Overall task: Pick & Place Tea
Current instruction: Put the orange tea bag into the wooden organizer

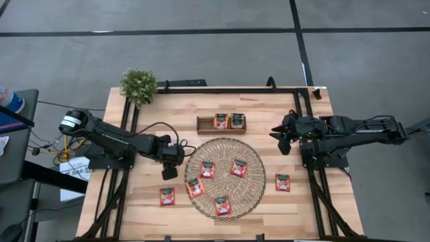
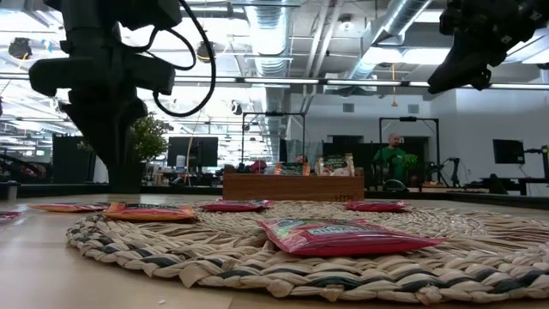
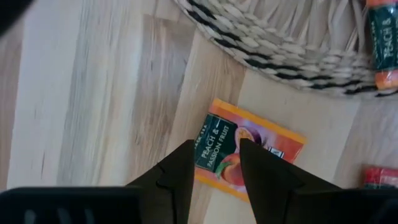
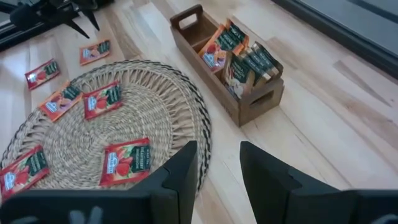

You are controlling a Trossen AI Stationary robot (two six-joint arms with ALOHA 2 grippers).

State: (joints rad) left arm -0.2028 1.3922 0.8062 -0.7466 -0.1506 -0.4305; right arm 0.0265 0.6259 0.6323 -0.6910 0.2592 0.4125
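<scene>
Currently:
Left end effector [image 3: 214, 163]: fingers parted, above orange peach tea sachet [image 3: 249, 158] lying on pale wooden counter [image 3: 93, 93] beside round woven mat [image 1: 225, 177].
Right end effector [image 4: 217, 165]: parted, empty, near brown wooden tray [image 1: 221, 123].
Tea: three red sachets [image 1: 238, 168] and one orange on mat.

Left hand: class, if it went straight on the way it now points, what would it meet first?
Probably the tea sachet on the bare wooden table; the left hand points at it, fingers apart.
</scene>
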